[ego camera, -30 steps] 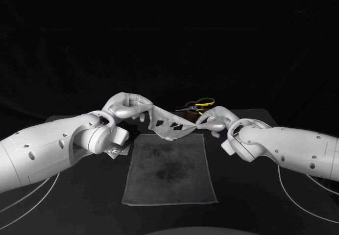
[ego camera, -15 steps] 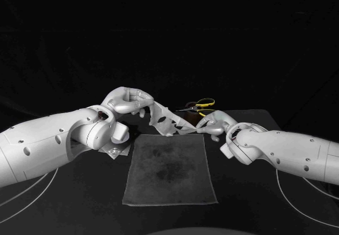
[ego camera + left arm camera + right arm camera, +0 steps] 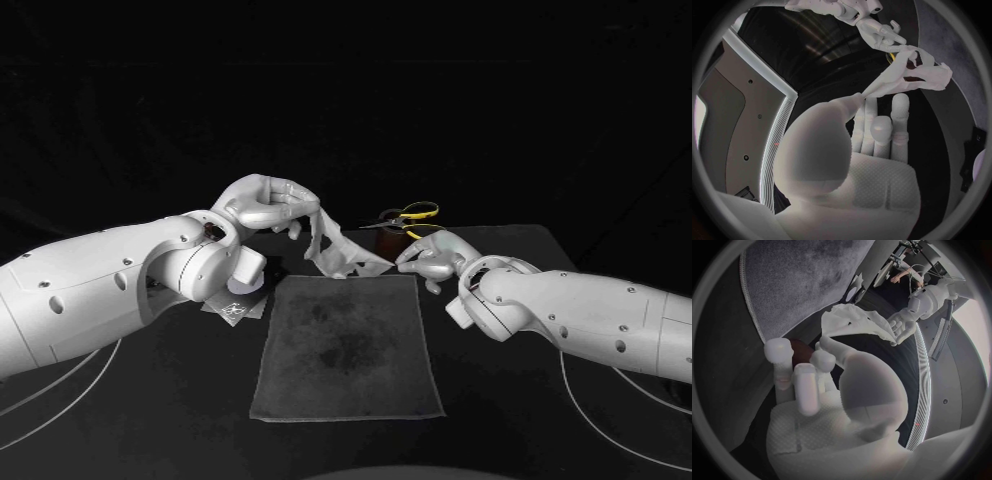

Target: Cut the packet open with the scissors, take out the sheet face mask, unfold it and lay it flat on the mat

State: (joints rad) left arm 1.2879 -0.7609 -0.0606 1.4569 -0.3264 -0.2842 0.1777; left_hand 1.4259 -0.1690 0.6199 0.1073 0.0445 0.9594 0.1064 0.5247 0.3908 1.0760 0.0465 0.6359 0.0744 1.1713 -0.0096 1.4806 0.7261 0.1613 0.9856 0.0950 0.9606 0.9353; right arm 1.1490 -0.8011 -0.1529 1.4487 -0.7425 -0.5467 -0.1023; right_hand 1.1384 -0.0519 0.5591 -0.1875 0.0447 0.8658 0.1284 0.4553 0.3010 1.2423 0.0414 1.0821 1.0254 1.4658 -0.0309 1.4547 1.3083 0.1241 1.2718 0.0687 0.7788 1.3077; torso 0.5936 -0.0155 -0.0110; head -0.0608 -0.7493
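Note:
The white sheet mask (image 3: 339,245) hangs in the air above the far end of the grey mat (image 3: 346,345). My left hand (image 3: 267,208) pinches its upper end between thumb and fingers (image 3: 864,100), and from there the mask (image 3: 911,75) runs away from the palm. My right hand (image 3: 430,255) is lower and holds the mask's lower right corner just past the mat's far right corner. In the right wrist view the crumpled mask (image 3: 857,322) stretches from my thumb to the left hand (image 3: 907,317). The sheet is bunched and partly folded on itself.
Yellow-handled scissors (image 3: 411,213) lie behind the right hand on top of a small brown object (image 3: 387,215). The cut packet (image 3: 238,305) lies on the table left of the mat, under my left forearm. The mat's surface (image 3: 798,275) is bare.
The right hand has moved in towards the left hand and slightly lower. The mask, spread wide between the hands before, now hangs narrower and steeper.

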